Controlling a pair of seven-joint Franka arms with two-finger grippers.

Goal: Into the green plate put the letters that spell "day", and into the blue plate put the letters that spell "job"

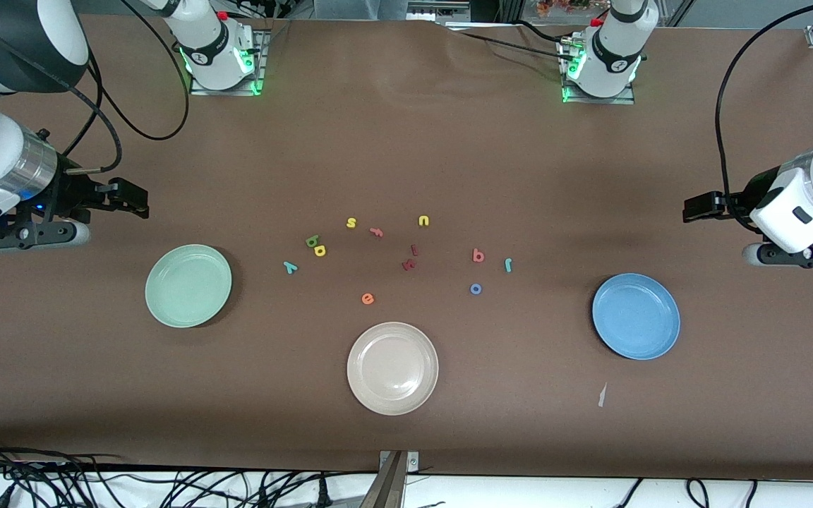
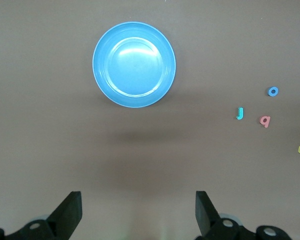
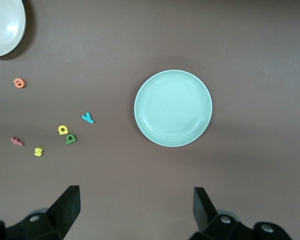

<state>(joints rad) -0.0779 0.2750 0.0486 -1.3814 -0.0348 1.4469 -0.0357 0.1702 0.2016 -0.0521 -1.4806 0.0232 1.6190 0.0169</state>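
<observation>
Brown table (image 1: 406, 141), scattered letters, left claw (image 2: 137, 212), right claw (image 3: 136, 210) wide open, empty.

Three round plates sit on the brown table: one green plate (image 1: 188, 286), one blue plate (image 1: 636, 316) and one beige plate (image 1: 392, 367). Twelve small foam letters lie scattered among them: three yellow (image 1: 351, 223), two teal (image 1: 508, 265), two dark red (image 1: 409, 264), one olive-green (image 1: 312, 241), one blue ring (image 1: 476, 288), one salmon-red "b" (image 1: 478, 255), one orange "e" (image 1: 368, 298) and one salmon "f" (image 1: 376, 231). Two robot arms flank the table.
</observation>
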